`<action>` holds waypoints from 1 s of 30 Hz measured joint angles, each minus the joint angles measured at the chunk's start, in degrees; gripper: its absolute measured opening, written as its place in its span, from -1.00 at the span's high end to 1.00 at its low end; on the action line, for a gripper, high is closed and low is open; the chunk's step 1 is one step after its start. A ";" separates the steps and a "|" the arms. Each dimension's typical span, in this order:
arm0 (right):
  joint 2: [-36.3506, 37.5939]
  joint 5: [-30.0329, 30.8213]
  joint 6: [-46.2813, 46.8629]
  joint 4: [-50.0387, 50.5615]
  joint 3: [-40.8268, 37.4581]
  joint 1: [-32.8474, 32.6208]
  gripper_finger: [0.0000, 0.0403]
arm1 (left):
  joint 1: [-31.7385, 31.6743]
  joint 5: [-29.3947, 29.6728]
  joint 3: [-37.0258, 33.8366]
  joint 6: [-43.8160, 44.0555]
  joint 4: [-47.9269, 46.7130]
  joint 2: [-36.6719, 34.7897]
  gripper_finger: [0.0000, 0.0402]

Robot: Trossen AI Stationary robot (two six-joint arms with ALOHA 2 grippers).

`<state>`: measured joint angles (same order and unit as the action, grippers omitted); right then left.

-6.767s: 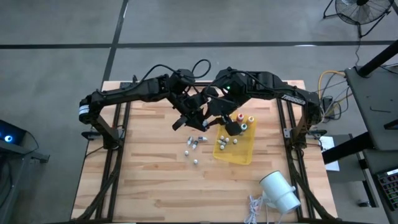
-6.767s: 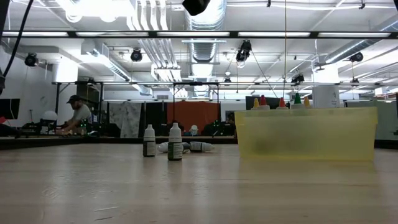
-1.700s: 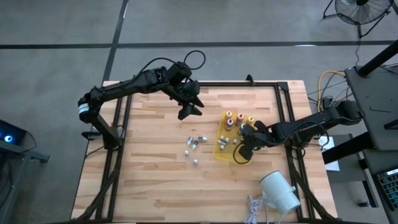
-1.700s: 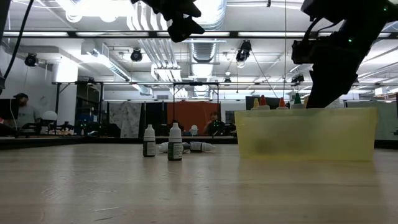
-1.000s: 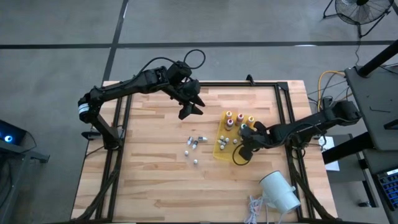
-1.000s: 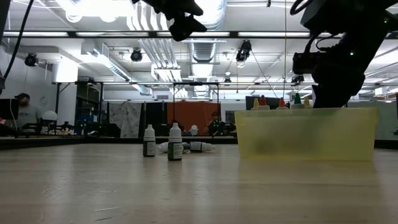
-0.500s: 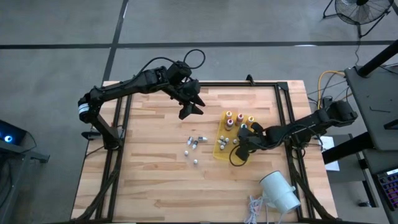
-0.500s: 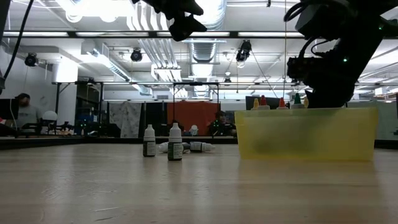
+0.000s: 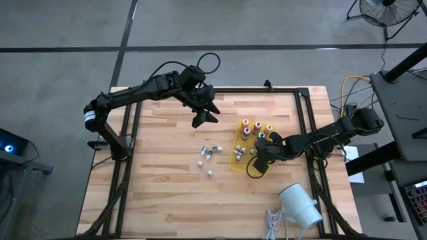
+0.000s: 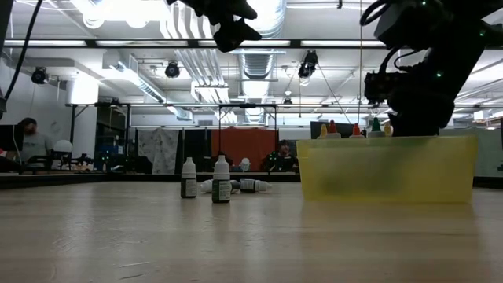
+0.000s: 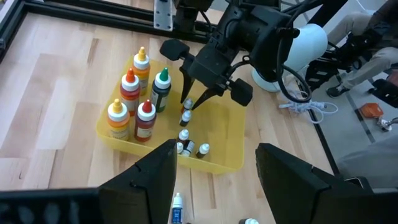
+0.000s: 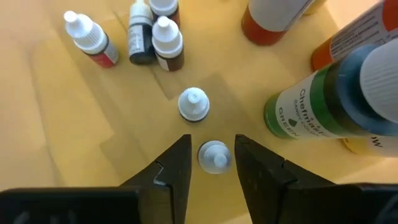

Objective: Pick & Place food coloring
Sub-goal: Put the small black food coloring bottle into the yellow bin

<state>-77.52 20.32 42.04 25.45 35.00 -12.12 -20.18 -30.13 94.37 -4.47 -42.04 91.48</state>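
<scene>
One small vial [image 12: 214,155] upright in the yellow tray [image 11: 231,138] a little right of the bench's middle, framed between the right hand's [image 12: 212,163] part-open, slackening fingers.

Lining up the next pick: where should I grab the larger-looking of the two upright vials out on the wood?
Take the upright vial by its dark body, just under the white cap, coming straight down with the left fingers on either side. It stands upright, clear of the other vial. The tapered cap would probably slip.
</scene>
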 joint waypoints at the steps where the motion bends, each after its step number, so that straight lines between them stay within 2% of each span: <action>1: 0.12 -0.01 -0.01 -0.07 0.00 0.00 0.42 | 0.00 0.00 0.00 0.00 0.00 0.00 0.05; 9: 3.04 -0.03 0.22 1.79 1.03 0.00 0.26 | 0.00 0.00 0.00 0.00 0.00 0.00 0.05; 20: 5.82 -5.37 -4.37 5.62 7.49 0.00 0.13 | 0.02 -0.05 0.00 0.63 -2.36 -0.14 0.05; 27: 5.78 -3.46 -8.29 4.63 9.92 0.10 0.12 | 0.81 -0.01 -0.02 1.12 -9.18 -0.49 0.06; 30: 5.77 -2.25 -8.73 3.72 9.92 0.17 0.12 | 2.02 -0.01 -0.34 -0.55 -9.11 -1.51 0.18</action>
<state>-71.75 18.07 33.31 29.17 44.93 -11.94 -18.17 -30.14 94.02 -5.02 -51.15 89.97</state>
